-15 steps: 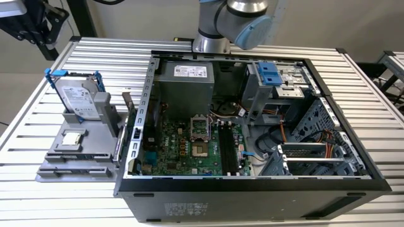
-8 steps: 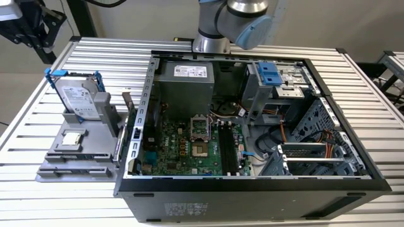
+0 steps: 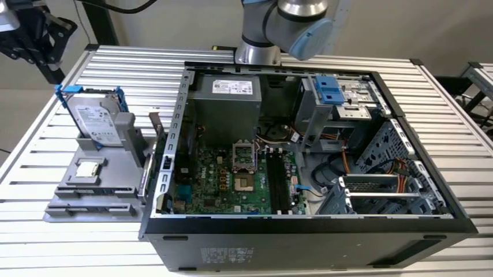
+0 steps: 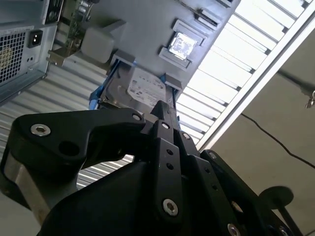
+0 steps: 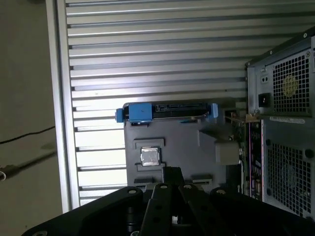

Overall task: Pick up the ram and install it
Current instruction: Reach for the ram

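The ram [image 3: 158, 144] is a thin stick sitting in a long low slot at the near end of a grey holder [image 3: 92, 196], right beside the open computer case [image 3: 308, 231]. Both wrist views catch it only in part, in the first wrist view [image 5: 244, 147] and in the second wrist view [image 4: 74, 22]. My gripper [image 3: 27, 40] hangs high near the table's far corner on the exterior view's left, well apart from the ram. Its black fingers meet at a closed tip [image 5: 171, 173] [image 4: 163, 107], with nothing held. Long black memory slots [image 3: 281, 182] lie on the motherboard inside the case.
The holder also carries a silver hard drive with a blue bracket [image 3: 96, 118] and a small square processor chip [image 3: 87, 168]. Everything rests on a slatted metal table [image 3: 31, 236]. The arm's base [image 3: 258, 52] stands behind the case. Drive cages and cables crowd the case's right half.
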Controlling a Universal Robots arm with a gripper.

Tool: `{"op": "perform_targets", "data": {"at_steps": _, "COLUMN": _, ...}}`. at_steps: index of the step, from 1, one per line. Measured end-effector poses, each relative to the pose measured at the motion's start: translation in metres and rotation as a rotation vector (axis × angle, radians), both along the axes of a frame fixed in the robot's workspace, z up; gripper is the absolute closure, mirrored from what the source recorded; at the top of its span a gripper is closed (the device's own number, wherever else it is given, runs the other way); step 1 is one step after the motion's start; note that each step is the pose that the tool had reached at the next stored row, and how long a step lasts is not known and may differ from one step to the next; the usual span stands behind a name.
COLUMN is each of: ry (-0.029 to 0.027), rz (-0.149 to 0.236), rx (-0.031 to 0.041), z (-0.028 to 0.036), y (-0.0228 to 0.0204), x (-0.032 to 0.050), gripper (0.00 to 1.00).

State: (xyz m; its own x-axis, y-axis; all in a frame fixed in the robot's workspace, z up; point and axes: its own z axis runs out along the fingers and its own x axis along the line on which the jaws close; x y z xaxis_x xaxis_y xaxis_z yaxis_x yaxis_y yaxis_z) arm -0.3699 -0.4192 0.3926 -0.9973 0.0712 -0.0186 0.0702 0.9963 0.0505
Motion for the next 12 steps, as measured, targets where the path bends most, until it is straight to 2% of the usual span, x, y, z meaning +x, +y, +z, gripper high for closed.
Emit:
{"op": "perform_targets", "data": {"at_steps": 4, "ry": 0.0, "rz": 0.001, "rx": 0.0, "z": 0.0, "y": -0.0077, "x": 0.0, "gripper": 1.0}}
{"op": "perform_targets", "data": {"at_steps": 10, "ry": 0.0, "rz": 0.039, "rx": 0.0, "z": 0.0, "y": -0.0107, "x": 0.0, "gripper": 1.0}}
{"op": "perform_targets", "data": {"at_steps": 12, "ry": 0.0001, "rz": 0.04, "rx": 0.0001, "z": 0.0, "y": -0.0145, "x": 0.0, "gripper": 1.0}}
